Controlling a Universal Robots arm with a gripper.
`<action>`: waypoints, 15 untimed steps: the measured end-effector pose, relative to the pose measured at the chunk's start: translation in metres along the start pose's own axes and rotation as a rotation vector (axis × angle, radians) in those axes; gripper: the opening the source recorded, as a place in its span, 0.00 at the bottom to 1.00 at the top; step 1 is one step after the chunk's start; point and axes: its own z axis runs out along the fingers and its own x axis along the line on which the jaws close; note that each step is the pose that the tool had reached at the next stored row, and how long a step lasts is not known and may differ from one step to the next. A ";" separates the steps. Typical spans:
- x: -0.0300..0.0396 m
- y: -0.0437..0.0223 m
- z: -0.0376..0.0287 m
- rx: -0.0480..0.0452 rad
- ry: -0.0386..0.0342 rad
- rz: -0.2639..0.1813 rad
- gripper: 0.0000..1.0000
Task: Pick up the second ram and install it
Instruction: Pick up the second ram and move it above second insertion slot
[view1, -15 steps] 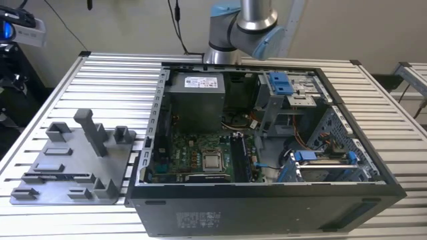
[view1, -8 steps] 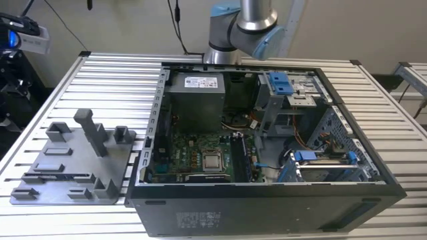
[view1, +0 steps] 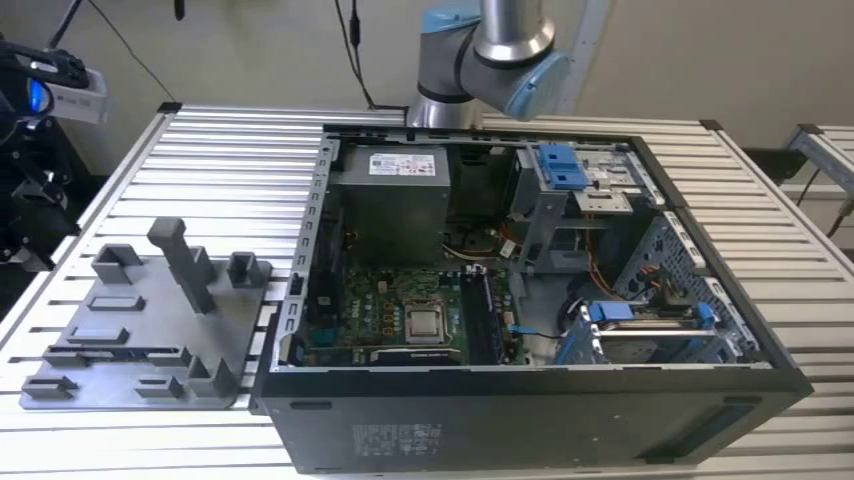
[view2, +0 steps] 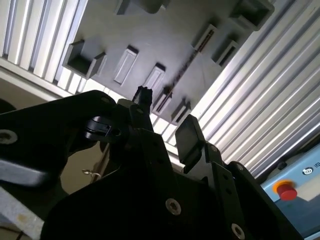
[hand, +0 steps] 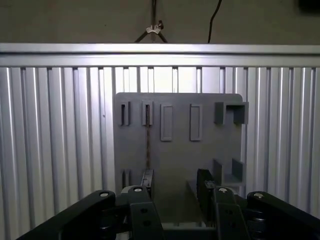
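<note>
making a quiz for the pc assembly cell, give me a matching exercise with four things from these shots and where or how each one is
Things
1. grey tray
2. second ram
3. tool
4. power supply box

Places or states
A. inside the computer case
B. open, holding nothing, over the tray
C. on the slatted table, at the exterior view's left of the case
D. on edge in a tray slot

Pairs: 1-C, 2-D, 3-B, 4-A
</note>
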 end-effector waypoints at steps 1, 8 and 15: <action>0.0001 0.0000 0.0016 0.0000 0.0000 0.000 0.48; 0.0008 -0.0001 0.0110 0.0004 -0.0001 -0.004 0.48; 0.0025 -0.0002 0.0187 0.0028 0.0002 -0.010 0.48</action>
